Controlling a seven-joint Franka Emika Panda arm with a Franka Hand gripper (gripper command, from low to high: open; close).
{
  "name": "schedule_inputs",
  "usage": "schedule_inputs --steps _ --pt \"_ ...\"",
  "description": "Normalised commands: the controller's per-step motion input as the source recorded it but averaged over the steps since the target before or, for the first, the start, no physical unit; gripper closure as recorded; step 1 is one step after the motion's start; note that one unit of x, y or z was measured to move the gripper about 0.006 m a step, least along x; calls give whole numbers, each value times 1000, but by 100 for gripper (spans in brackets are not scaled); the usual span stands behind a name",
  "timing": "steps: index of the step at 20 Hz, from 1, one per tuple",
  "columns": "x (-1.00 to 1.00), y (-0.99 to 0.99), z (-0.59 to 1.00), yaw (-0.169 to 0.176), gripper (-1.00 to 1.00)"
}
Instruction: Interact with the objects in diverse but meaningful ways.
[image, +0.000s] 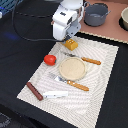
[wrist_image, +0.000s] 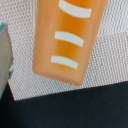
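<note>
Bread block (wrist_image: 67, 40), yellow-orange, white ridges: fills your wrist view, lying on the woven placemat (wrist_image: 107, 60). In the exterior view it sits at the mat's far edge, directly under the gripper (image: 69, 39). Step in hand, by your reading: the approach to grasp this block. Next move calls for a straight descent, fingers astride its narrow width. Pincer: open; you cannot tell how far, nor whether it is moving. Tomato (image: 49, 59), plate (image: 73, 67): nearer, untouched.
</note>
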Motion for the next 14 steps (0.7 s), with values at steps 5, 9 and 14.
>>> schedule_inputs --steps 5,9,14 --pt "-418 -419 326 149 -100" --pt "-304 -729 191 69 -100" --pt "-213 -905 118 13 -100"
